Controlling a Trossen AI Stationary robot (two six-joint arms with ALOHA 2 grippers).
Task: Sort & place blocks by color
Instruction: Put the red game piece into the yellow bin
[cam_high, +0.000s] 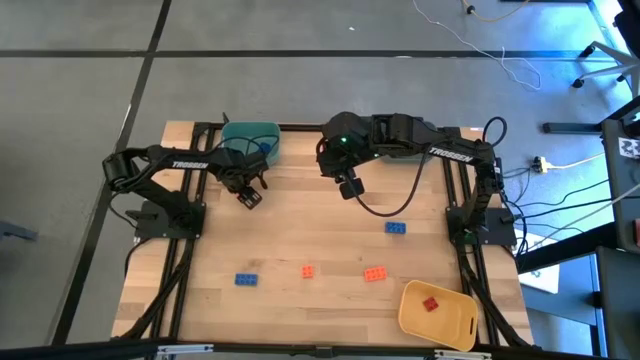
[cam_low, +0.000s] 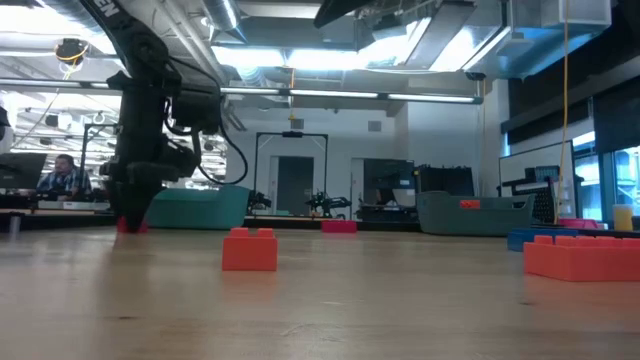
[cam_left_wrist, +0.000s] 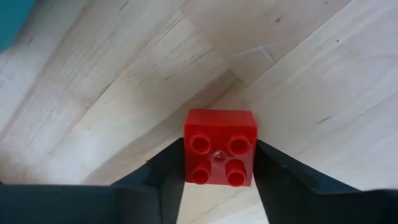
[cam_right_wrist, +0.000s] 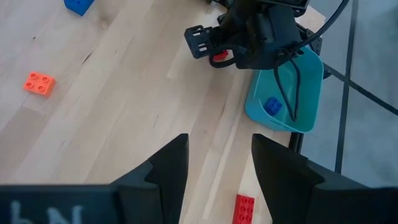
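My left gripper (cam_high: 246, 192) is shut on a small square red block (cam_left_wrist: 219, 148) close to the teal bin (cam_high: 250, 140). It also shows in the low view (cam_low: 130, 222), down at the tabletop. A blue block (cam_right_wrist: 272, 106) lies in the teal bin. My right gripper (cam_right_wrist: 219, 168) is open and empty above the table's far middle (cam_high: 348, 186). A red oblong block (cam_right_wrist: 244, 208) lies on the wood under it. Two orange blocks (cam_high: 308, 271) (cam_high: 375, 274) and two blue blocks (cam_high: 246, 279) (cam_high: 395, 228) lie on the table. A red block (cam_high: 430, 304) lies in the yellow bin (cam_high: 445, 325). My left gripper pinches the red block's two opposite side walls (cam_left_wrist: 188, 158) between its two fingers (cam_left_wrist: 166, 168), studs facing the wrist camera. The fingers come from above, pointing down. The block sits at the tabletop; whether it rests on the wood I cannot tell.
The teal bin stands at the far edge beside my left gripper. A grey-blue bin (cam_low: 470, 214) stands at the far side in the low view. The yellow bin lies at the near right corner. Bare wood lies between the grippers and the loose blocks.
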